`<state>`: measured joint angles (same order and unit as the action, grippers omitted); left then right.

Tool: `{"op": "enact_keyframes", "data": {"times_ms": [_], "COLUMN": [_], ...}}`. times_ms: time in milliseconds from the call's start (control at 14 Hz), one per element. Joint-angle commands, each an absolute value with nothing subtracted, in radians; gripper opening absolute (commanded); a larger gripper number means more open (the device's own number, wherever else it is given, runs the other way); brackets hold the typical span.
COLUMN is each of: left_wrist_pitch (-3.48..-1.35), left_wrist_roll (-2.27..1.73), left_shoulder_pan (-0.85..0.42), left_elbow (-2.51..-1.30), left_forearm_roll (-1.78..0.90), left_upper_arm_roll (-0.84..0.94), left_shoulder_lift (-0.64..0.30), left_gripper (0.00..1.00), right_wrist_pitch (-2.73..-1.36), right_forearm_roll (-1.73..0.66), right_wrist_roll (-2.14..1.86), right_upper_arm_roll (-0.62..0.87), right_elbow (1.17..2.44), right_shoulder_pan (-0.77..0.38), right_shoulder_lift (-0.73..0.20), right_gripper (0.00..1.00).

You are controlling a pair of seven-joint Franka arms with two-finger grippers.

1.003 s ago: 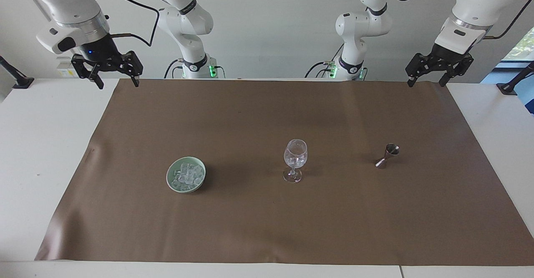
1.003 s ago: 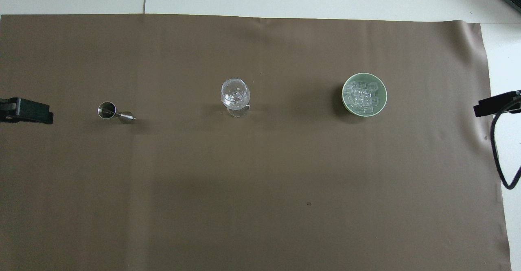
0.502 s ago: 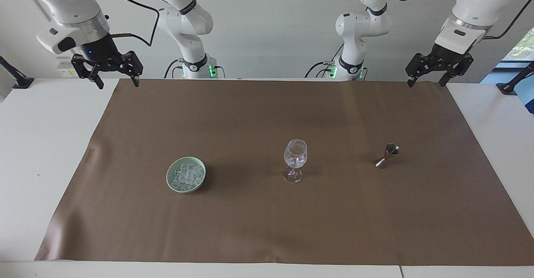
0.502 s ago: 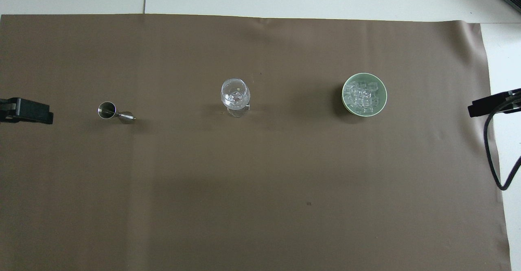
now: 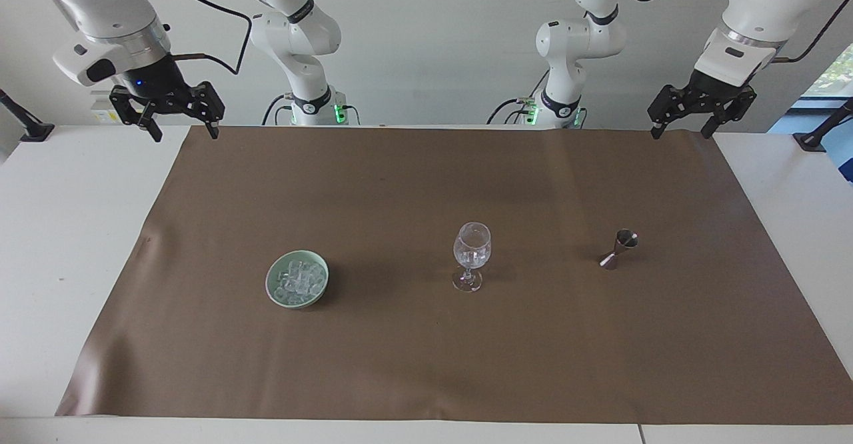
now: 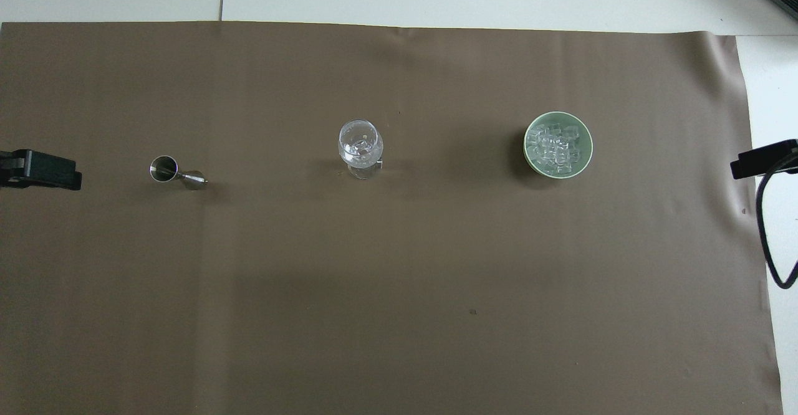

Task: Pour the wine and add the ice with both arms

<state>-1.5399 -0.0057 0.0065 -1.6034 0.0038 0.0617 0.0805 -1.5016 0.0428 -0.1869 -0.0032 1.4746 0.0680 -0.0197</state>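
Tool ends first: we see the left tool (image 5: 683,131) hanging over the middle of the brown mat's (image 5: 426,351) edge at the left arm's end, fingers spread wide and holding nothing. Our right tool (image 5: 181,132) hangs over the matching spot at the right arm's end, equally wide and empty. Both arms wait.

Under the smooth, matte mat lies the white table (image 5: 60,244). On the mat, a round pale green bowl (image 5: 272,289) holds a heap of clear, glassy ice (image 5: 297,280). Beside it, mid-mat, a clear stemmed glass (image 5: 472,251) stands upright with more cubes in it. Smallest is a metal, hourglass-shaped jigger (image 5: 618,249), upright toward the left arm's end.
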Motion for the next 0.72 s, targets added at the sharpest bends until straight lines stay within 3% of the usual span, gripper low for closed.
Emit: {"op": "enact_keyframes", "data": {"times_ms": [0, 645], "left_wrist_pitch": [-1.525, -1.525], "left_wrist_roll": [-0.002, -0.002], "left_shoulder_pan": [-0.008, -0.008], "left_elbow": [-1.601, -1.603], "left_forearm_roll": [0.005, 0.005], "left_upper_arm_roll": [0.049, 0.049], "left_shoulder_lift": [0.092, 0.092], "left_gripper": [1.00, 1.00], "right_wrist_pitch": [-1.505, -1.505], "right_forearm_roll": [0.046, 0.046], "right_wrist_roll": [-0.190, -0.192], "right_upper_arm_roll": [-0.020, -0.046], "right_elbow": [1.485, 1.485], "right_shoulder_pan": [0.055, 0.041], "right_shoulder_lift": [-0.005, -0.005], "right_gripper": [1.00, 1.00]}}
